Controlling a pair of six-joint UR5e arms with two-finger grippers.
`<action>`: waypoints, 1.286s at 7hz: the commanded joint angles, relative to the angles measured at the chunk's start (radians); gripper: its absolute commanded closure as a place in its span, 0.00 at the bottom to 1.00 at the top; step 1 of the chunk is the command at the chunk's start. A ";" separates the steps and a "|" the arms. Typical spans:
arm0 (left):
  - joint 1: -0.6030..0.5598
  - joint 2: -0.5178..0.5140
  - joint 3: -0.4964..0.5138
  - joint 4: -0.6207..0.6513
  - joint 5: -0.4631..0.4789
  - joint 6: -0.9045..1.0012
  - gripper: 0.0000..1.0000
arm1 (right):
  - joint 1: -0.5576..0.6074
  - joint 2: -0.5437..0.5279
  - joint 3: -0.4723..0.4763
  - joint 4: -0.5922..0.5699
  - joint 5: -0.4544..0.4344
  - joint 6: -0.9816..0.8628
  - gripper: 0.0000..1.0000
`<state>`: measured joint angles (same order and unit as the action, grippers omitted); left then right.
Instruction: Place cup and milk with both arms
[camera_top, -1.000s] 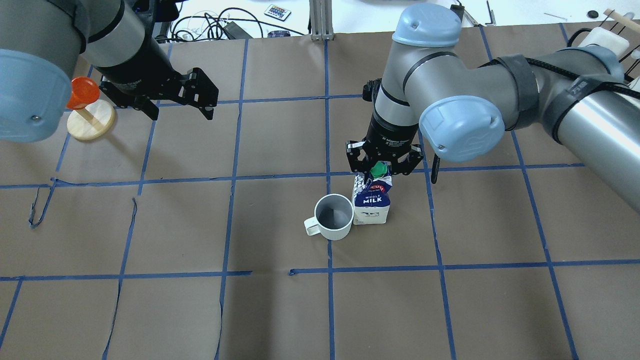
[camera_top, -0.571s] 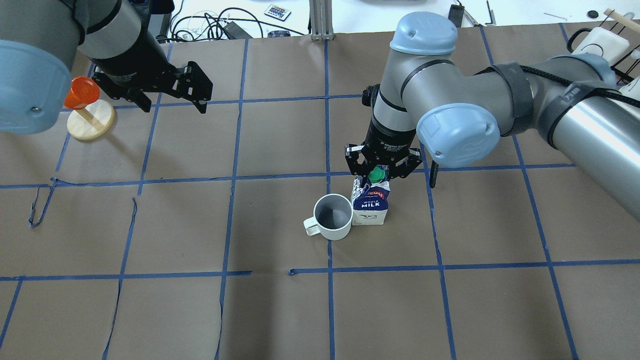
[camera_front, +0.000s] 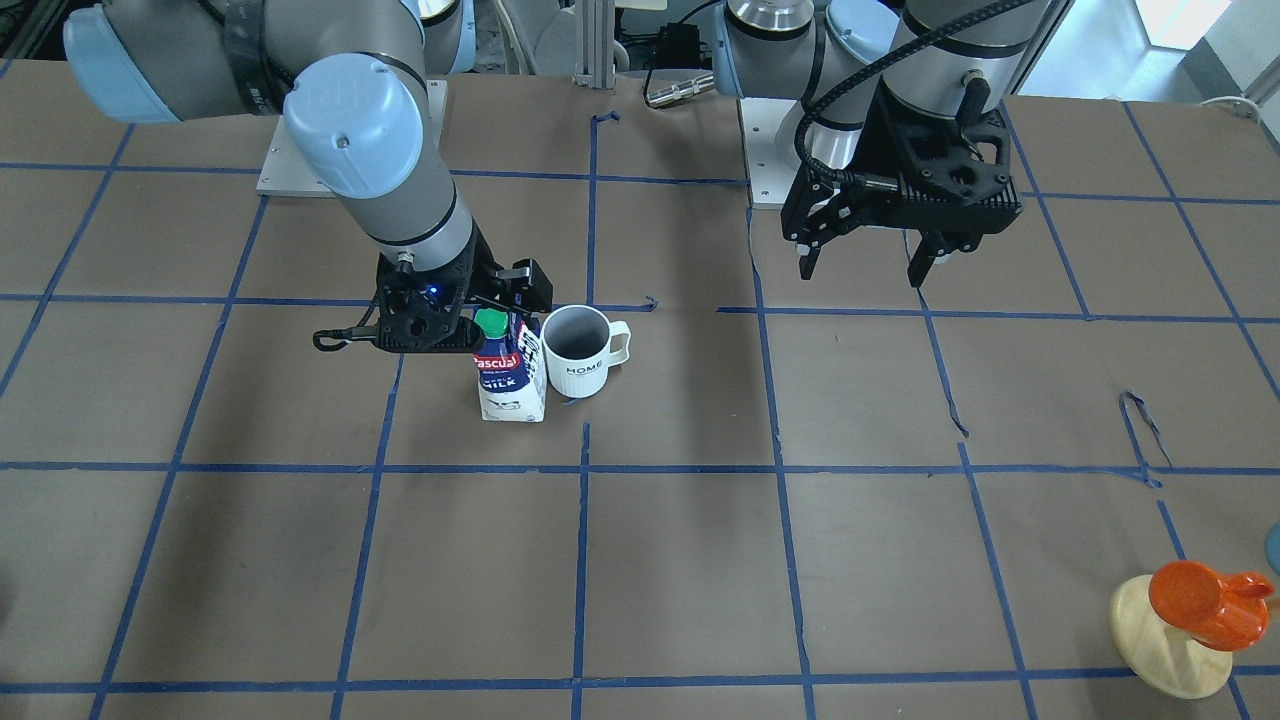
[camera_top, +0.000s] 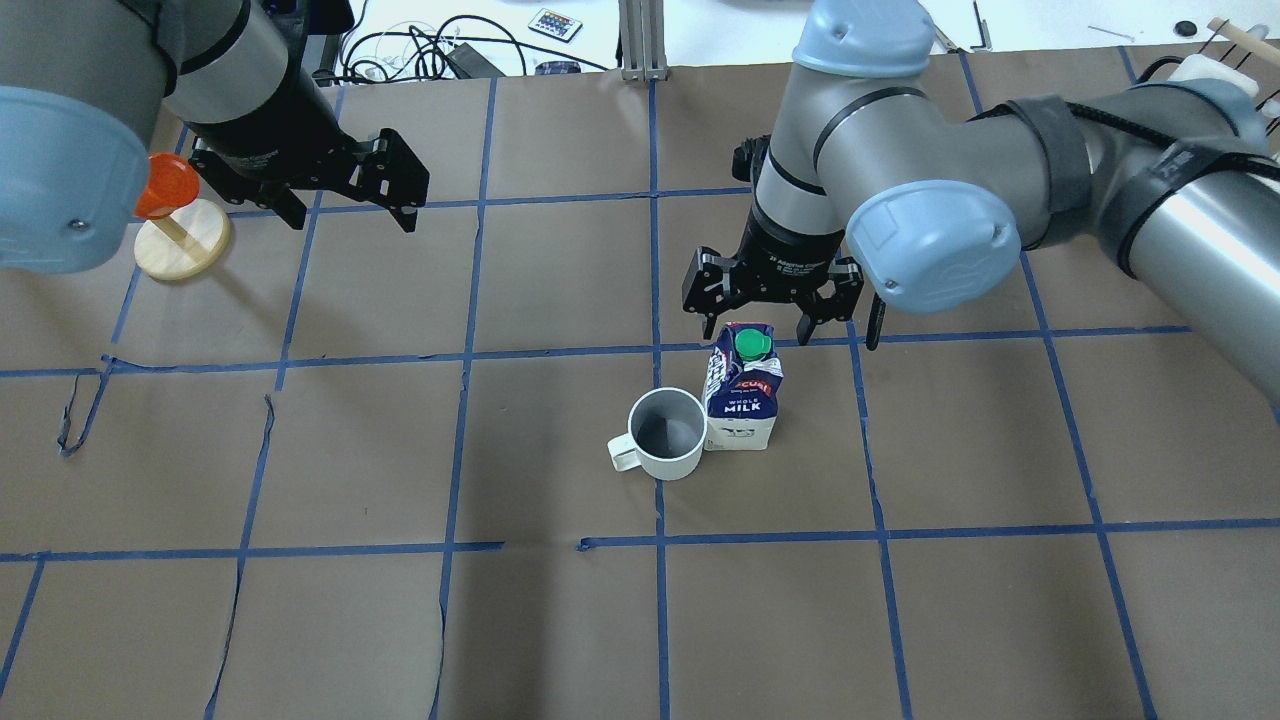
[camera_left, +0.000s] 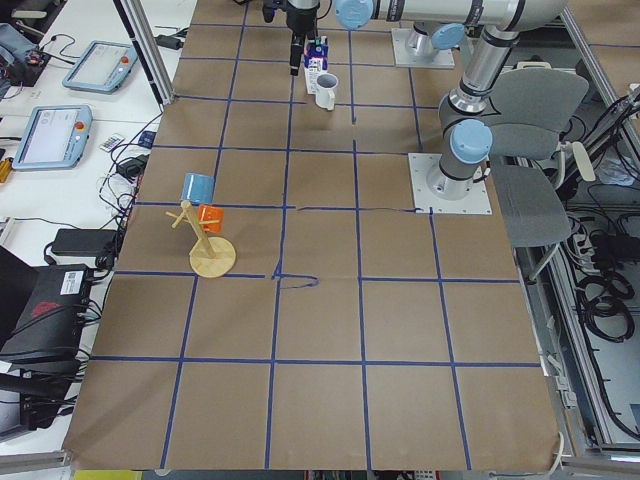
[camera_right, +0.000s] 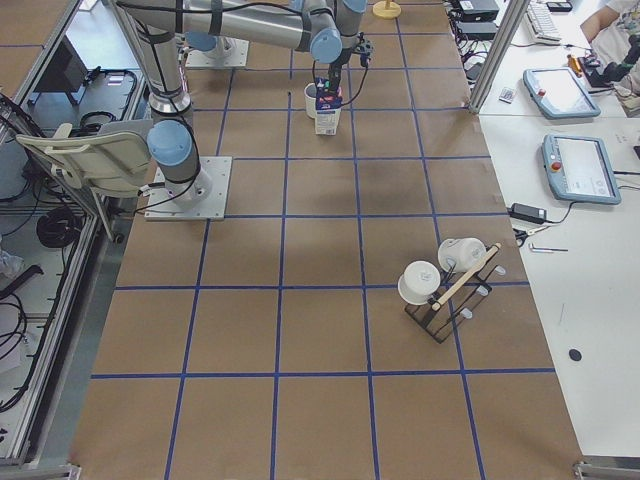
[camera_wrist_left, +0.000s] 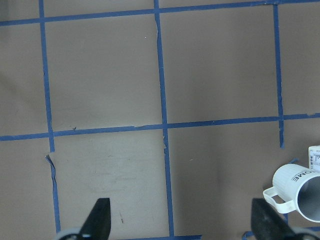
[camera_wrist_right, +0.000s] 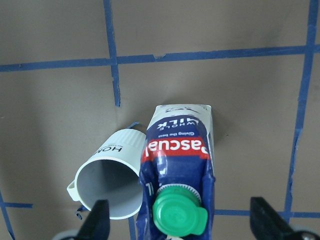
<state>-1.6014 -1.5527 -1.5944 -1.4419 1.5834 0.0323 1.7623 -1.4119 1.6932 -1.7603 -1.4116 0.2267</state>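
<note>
The white cup (camera_top: 668, 432) stands upright mid-table, handle toward the robot's left, "HOME" showing in the front view (camera_front: 577, 352). The navy and white milk carton (camera_top: 742, 397) with a green cap stands upright, touching the cup's right side (camera_front: 510, 375). My right gripper (camera_top: 758, 328) is open, its fingers spread wide either side of the carton's top and just behind it, holding nothing; its wrist view looks down on the carton (camera_wrist_right: 177, 150) and the cup (camera_wrist_right: 110, 185). My left gripper (camera_top: 352, 218) is open and empty, raised far to the left (camera_front: 860, 272).
An orange cup-like thing (camera_top: 165, 185) sits on a wooden disc stand (camera_top: 183, 245) at the far left, close to my left arm. A wooden rack with white mugs (camera_right: 445, 285) stands toward the table's right end. Cables (camera_top: 430, 50) lie past the far edge.
My right gripper has opened, let go of the milk carton's top and drawn up and back. The carton stays standing beside the cup. My left gripper has shifted slightly.
</note>
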 joint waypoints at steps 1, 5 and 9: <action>-0.002 0.000 -0.001 0.000 0.001 0.000 0.00 | -0.011 -0.028 -0.090 0.038 -0.058 -0.012 0.00; -0.003 0.000 -0.001 0.000 0.001 0.000 0.00 | -0.134 -0.142 -0.105 0.164 -0.129 -0.211 0.00; -0.003 0.000 -0.001 0.000 0.001 0.000 0.00 | -0.216 -0.222 -0.105 0.271 -0.130 -0.276 0.00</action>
<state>-1.6045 -1.5524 -1.5953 -1.4419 1.5846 0.0322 1.5555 -1.6218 1.5881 -1.5016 -1.5428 -0.0449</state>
